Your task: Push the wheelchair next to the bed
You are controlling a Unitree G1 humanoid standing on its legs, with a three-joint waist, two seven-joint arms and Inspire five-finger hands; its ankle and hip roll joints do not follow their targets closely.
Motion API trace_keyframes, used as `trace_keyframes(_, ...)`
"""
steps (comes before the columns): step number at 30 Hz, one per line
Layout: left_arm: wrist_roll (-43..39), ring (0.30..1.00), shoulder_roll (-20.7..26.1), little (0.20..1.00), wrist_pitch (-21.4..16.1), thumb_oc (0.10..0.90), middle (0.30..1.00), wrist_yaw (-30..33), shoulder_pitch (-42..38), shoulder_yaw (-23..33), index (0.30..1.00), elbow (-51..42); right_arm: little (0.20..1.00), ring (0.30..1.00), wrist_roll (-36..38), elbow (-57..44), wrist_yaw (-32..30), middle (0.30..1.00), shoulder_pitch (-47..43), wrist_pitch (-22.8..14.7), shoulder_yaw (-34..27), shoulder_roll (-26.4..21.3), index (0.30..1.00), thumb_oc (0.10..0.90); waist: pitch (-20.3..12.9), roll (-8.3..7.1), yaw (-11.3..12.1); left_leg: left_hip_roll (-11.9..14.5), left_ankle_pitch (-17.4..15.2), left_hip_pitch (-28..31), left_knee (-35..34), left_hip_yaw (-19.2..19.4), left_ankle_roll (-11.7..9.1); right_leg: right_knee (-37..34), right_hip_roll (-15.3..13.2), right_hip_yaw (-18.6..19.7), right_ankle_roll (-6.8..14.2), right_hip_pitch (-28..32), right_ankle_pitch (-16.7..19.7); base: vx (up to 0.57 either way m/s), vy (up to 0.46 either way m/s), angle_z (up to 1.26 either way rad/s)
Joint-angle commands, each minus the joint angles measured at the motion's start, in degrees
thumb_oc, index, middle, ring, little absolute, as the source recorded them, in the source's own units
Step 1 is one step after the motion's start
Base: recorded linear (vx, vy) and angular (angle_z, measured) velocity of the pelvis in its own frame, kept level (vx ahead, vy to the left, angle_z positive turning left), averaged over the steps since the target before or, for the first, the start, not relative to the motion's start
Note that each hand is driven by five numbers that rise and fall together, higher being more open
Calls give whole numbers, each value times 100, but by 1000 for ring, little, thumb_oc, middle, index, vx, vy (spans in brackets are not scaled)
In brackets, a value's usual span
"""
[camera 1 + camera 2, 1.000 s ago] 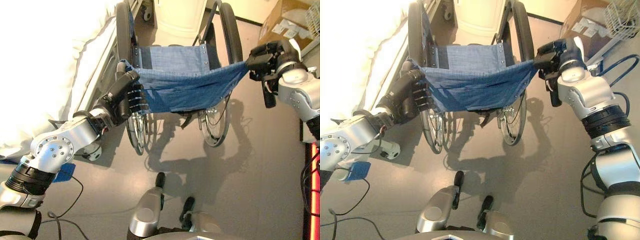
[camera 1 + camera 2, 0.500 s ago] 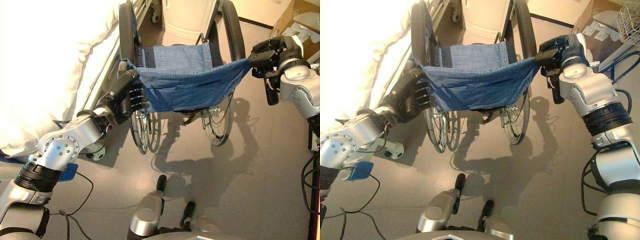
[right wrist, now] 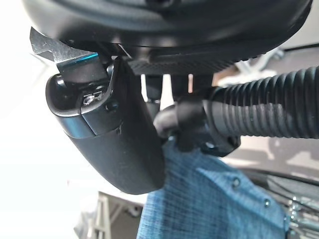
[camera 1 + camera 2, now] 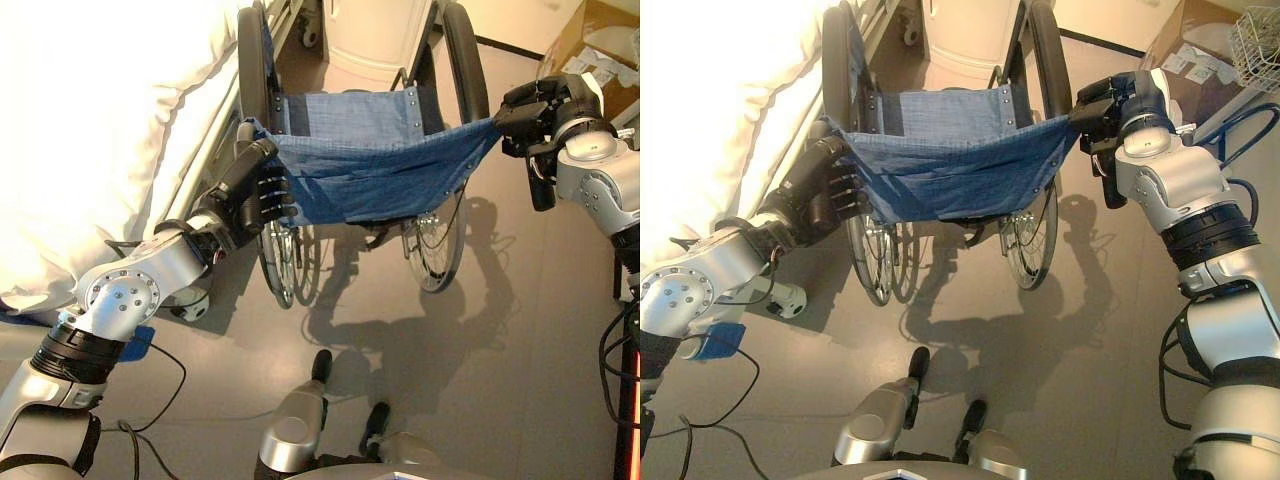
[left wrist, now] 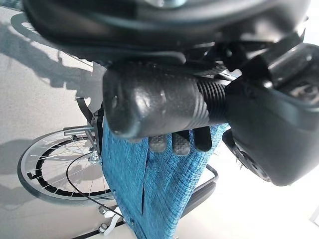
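1. The folding wheelchair with a blue denim sling back [image 4: 370, 165] stands close alongside the white-sheeted bed [image 4: 90, 130]; pushing further risks its left wheel catching the bed frame.
2. The left hand [image 4: 255, 190] curls round the black ribbed push handle [image 5: 154, 107].
3. The right hand [image 4: 1110, 105] seems clamped on its handle; uneven pushing would slew the chair.

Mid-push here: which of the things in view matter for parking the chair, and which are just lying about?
In the job:
- wheelchair
- bed
- left hand, curled on its push handle
- right hand, curled on the other handle

Lying about:
- cardboard box
- wire basket
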Motion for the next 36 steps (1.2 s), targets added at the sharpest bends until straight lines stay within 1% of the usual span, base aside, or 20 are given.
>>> trace_keyframes(1,112,300,-421,300,-972,400,300,-7,-830,346,300,-345,300,300,494,-679,195,300,-604,-737,403,728,300,400,-820,-35,-22,120,-71,76,129,214,-475,222,-30,-101,-269,-829,853,0,0,0)
trace_keyframes(2,109,396,-426,396,-956,464,396,18,-839,344,396,-344,764,764,493,-678,196,764,-576,-749,391,709,764,709,-815,-25,-28,118,-88,59,191,244,-479,239,-37,-119,-274,-819,846,0,0,0)
trace_keyframes(3,114,479,-431,479,-940,519,479,36,-844,339,479,-339,855,855,498,-680,181,855,-558,-761,385,695,855,770,-812,-18,-30,116,-97,49,228,257,-483,248,-43,-130,-276,-810,843,1,-9,7)
trace_keyframes(4,157,900,-450,900,-882,800,900,40,-837,334,900,-310,900,900,498,-697,133,900,-506,-755,366,662,900,800,-812,-5,-26,101,-116,38,295,251,-491,257,-62,-161,-271,-765,839,17,-7,8)
trace_keyframes(6,213,900,-462,900,-805,800,900,33,-843,349,900,-287,900,900,507,-723,64,900,-462,-717,331,630,900,800,-838,20,-24,95,-110,81,240,250,-480,263,-79,-216,-255,-717,821,33,5,6)
trace_keyframes(7,215,900,-446,900,-773,800,900,10,-836,366,900,-266,900,900,494,-729,29,900,-425,-710,304,611,900,800,-873,50,-20,97,-65,151,102,212,-476,260,-80,-253,-238,-682,815,35,20,4)
trace_keyframes(8,229,900,-437,900,-769,800,900,-5,-831,374,900,-255,900,900,488,-723,31,900,-418,-718,300,607,900,800,-890,56,-22,98,-48,182,38,198,-471,253,-78,-258,-233,-674,813,56,53,6)
trace_keyframes(9,242,900,-399,900,-777,800,900,-42,-799,417,900,-231,900,900,488,-707,30,900,-401,-733,280,567,900,800,-952,82,-30,100,7,295,-196,160,-455,223,-68,-264,-211,-653,812,35,41,7)
trace_keyframes(10,242,900,-399,900,-777,800,900,-43,-797,419,900,-232,900,900,488,-707,31,900,-400,-733,281,568,900,800,-952,83,-31,100,15,306,-212,159,-455,220,-68,-264,-210,-649,813,36,66,6)
trace_keyframes(12,246,900,-318,900,-836,800,900,-66,-766,513,900,-177,900,900,421,-772,66,900,-343,-710,212,450,900,800,-1012,133,-93,108,69,451,-467,162,-447,181,-57,-245,-174,-671,844,-2,64,2)
trace_keyframes(16,184,900,-189,900,-919,800,900,-17,-807,577,900,-195,900,900,429,-871,62,900,-291,-802,150,266,900,800,-1018,142,-164,117,74,534,-589,204,-438,177,-51,-211,-160,-722,848,-42,35,0)
trace_keyframes(18,203,900,-145,900,-897,800,900,-8,-816,628,900,-195,900,900,479,-892,86,900,-268,-844,93,142,900,800,-1042,124,-184,117,63,566,-618,213,-432,192,-44,-206,-156,-741,841,0,0,0)
trace_keyframes(19,246,900,-95,900,-903,800,900,17,-787,698,900,-216,900,900,548,-937,106,900,-233,-917,42,-13,900,800,-1080,103,-207,119,44,606,-643,222,-425,190,-38,-206,-155,-737,829,0,0,0)
trace_keyframes(25,266,900,110,900,-1042,800,900,19,-588,968,900,-216,900,900,634,-1105,117,900,-93,-1054,-119,-355,900,800,-1183,98,-237,133,3,706,-676,235,-422,212,-23,-234,-168,-686,781,0,0,0)
trace_keyframes(28,302,900,249,900,-1055,800,900,-22,-337,1336,900,-232,900,900,552,-1290,149,900,121,-1112,-363,-605,900,800,-1263,111,-248,154,-30,760,-667,243,-430,243,-1,-244,-190,-641,724,32,-21,0)
trace_keyframes(35,180,900,453,900,-901,800,900,-105,199,1992,900,-264,900,900,362,-1648,238,900,489,-983,-812,-1168,900,800,-1355,103,-283,199,-51,820,-678,236,-444,280,67,-218,-225,-585,639,9,-26,-3)
trace_keyframes(36,122,900,508,900,-837,800,900,-163,350,2168,900,-256,900,900,377,-1786,236,900,574,-916,-952,-1355,900,800,-1362,90,-299,206,-52,821,-682,227,-449,289,90,-203,-236,-584,620,-12,-39,0)
